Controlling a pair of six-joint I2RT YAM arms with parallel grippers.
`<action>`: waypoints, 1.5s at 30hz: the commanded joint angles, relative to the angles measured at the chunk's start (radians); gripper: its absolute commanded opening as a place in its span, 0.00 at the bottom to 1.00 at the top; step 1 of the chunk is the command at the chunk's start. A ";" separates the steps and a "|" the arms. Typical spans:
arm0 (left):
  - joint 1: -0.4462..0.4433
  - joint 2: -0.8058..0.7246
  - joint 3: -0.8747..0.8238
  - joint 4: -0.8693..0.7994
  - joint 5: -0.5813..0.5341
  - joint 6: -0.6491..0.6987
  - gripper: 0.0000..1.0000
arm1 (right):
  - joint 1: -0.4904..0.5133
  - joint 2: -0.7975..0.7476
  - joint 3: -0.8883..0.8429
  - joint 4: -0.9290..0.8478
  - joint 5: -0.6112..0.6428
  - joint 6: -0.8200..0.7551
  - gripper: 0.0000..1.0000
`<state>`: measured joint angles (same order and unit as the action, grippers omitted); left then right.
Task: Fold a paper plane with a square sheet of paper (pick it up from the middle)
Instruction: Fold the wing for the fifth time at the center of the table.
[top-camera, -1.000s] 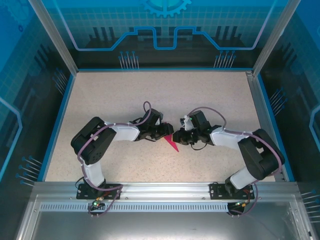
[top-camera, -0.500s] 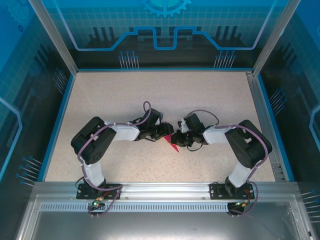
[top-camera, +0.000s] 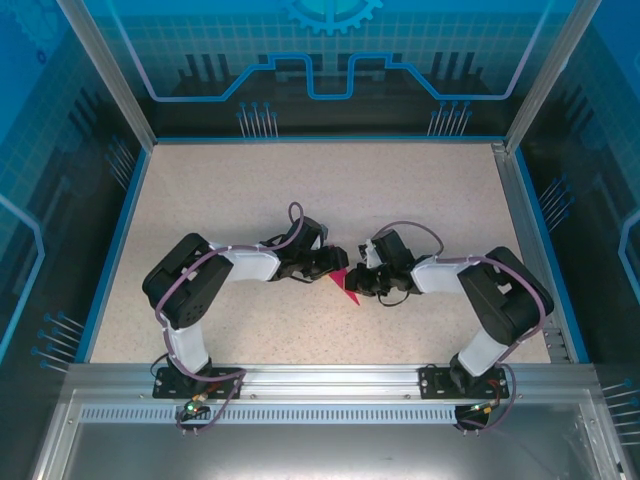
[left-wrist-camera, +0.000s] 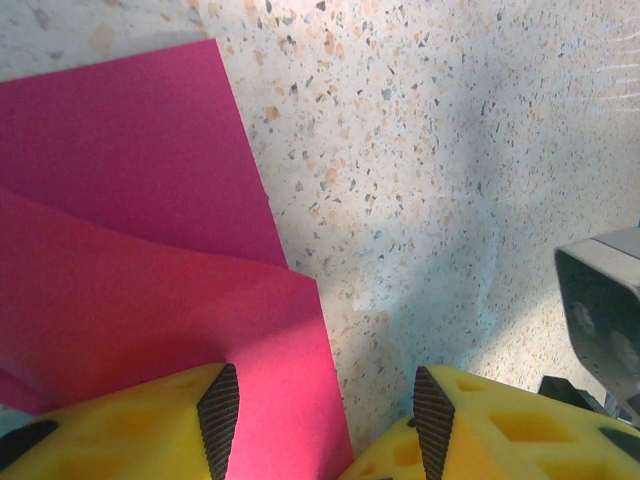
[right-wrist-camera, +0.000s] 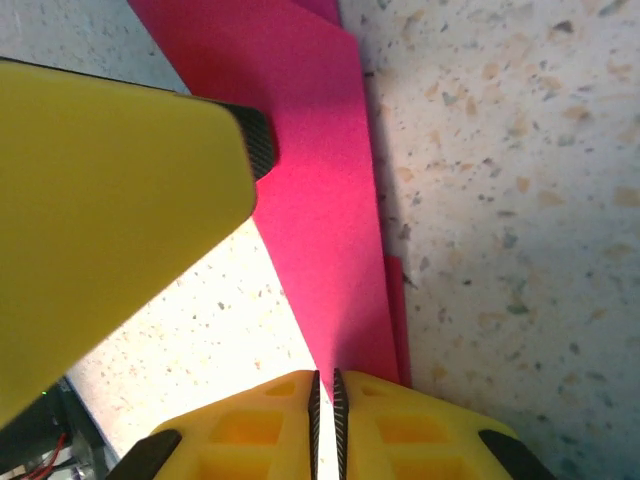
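The paper plane (top-camera: 346, 286) is a folded magenta-pink sheet lying on the speckled table at the centre, between both grippers. My left gripper (top-camera: 334, 263) stands open over it. In the left wrist view its left finger (left-wrist-camera: 150, 425) rests on the layered paper (left-wrist-camera: 130, 250) and its right finger hangs over bare table, jaws (left-wrist-camera: 325, 420) well apart. My right gripper (top-camera: 360, 282) is slightly open around the narrow pointed end of a raised flap (right-wrist-camera: 320, 200). The tip runs into the slit between its pads (right-wrist-camera: 325, 400). The left gripper's yellow finger (right-wrist-camera: 120, 200) touches the paper from the upper left.
The table (top-camera: 250, 190) is beige speckled, bordered by a blue rim and aluminium posts (top-camera: 105, 70). Both arms bend inward, their elbows near the front corners. A grey part of the right gripper (left-wrist-camera: 600, 300) shows at the right edge of the left wrist view.
The right arm has drawn in, its elbow shifting and its gripper coming down toward the paper. The left arm and the paper stay put.
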<state>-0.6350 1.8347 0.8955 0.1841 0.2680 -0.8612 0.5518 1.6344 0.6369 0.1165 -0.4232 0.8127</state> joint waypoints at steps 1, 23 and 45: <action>-0.004 0.035 -0.001 -0.049 0.013 0.013 0.54 | 0.014 -0.041 0.004 0.024 -0.027 0.038 0.15; -0.005 0.017 0.008 -0.070 0.010 0.028 0.54 | -0.002 0.072 -0.061 0.024 0.029 0.055 0.13; -0.004 0.018 0.015 -0.068 0.016 0.025 0.54 | 0.002 0.069 0.034 0.051 -0.017 0.055 0.18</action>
<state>-0.6327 1.8355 0.8970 0.1825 0.2676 -0.8574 0.5560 1.6665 0.6502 0.1875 -0.4713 0.8715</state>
